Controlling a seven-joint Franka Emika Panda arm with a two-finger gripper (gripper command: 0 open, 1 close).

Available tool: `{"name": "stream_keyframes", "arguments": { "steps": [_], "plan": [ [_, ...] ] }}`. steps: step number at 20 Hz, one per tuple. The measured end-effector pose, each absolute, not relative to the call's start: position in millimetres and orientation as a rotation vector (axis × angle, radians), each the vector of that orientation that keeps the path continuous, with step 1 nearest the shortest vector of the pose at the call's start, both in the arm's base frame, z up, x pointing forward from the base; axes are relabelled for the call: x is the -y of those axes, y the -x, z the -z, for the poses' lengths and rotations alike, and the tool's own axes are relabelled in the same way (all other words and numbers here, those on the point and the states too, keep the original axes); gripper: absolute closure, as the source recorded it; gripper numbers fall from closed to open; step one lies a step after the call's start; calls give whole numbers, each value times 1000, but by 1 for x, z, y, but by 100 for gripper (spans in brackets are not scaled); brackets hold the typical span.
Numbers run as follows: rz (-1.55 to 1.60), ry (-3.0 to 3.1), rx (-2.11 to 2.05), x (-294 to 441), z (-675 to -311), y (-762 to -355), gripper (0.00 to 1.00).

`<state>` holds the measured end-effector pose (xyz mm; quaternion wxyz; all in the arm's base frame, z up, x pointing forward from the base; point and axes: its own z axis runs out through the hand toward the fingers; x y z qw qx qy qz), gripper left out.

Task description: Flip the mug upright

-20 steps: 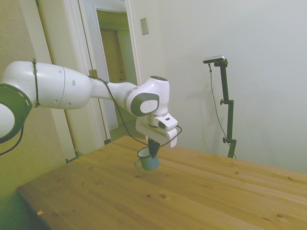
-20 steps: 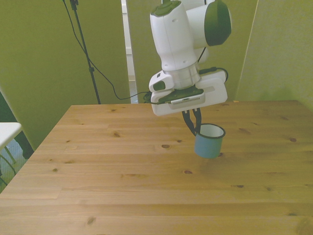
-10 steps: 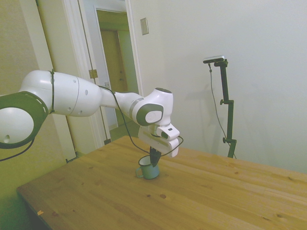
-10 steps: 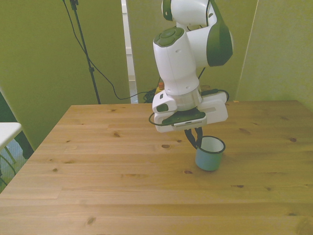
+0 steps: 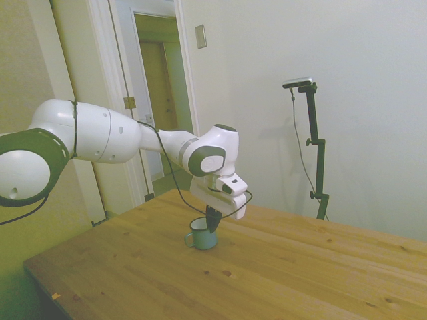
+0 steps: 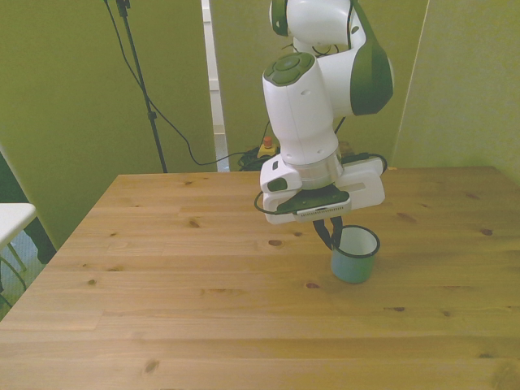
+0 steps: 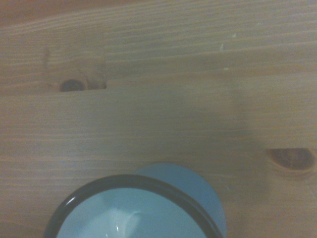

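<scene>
The light-blue mug (image 5: 201, 237) stands upright on the wooden table (image 5: 280, 273), mouth up, with its loop handle toward the side view's left. In the front view the mug (image 6: 354, 260) sits right of the table's middle, its dark rim showing. My gripper (image 5: 211, 223) points down at a slight tilt over it. The dark fingers (image 6: 328, 237) are pinched together on the rim at the front view's left side of the mug, one inside and one outside. In the wrist view the mug (image 7: 148, 208) shows its dark rim and pale inside from above.
The table's near corner (image 5: 40, 273) lies at the side view's lower left. A white surface (image 6: 12, 219) stands beside the table at the front view's left edge. A small red-topped object (image 6: 266, 146) and cables sit behind the far edge.
The mug came down from hanging above the table to standing on it, still held at the rim. The arm lowered and shifted slightly toward the front view's right.
</scene>
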<state>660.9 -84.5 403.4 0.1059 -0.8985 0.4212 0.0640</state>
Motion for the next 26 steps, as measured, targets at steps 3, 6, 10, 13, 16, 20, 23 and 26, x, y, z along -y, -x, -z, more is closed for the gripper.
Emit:
{"name": "stream_keyframes", "arguments": {
  "steps": [3, 6, 10, 13, 16, 20, 23, 26],
  "plan": [
    [-188, 2652, -1232, 80, -403, -661, 0],
    [-189, 2657, -1226, 75, -400, -660, 0],
    [-165, 2653, -1233, 79, -409, -655, 0],
    [-119, 2637, -1248, 94, -432, -644, 0],
    [-53, 2618, -1263, 117, -466, -619, 0],
    [83, 2619, -1310, 128, -511, -562, 0],
    [181, 2616, -1422, 117, -521, -524, 0],
    [271, 2588, -1593, 101, -519, -501, 0]
  ]
}}
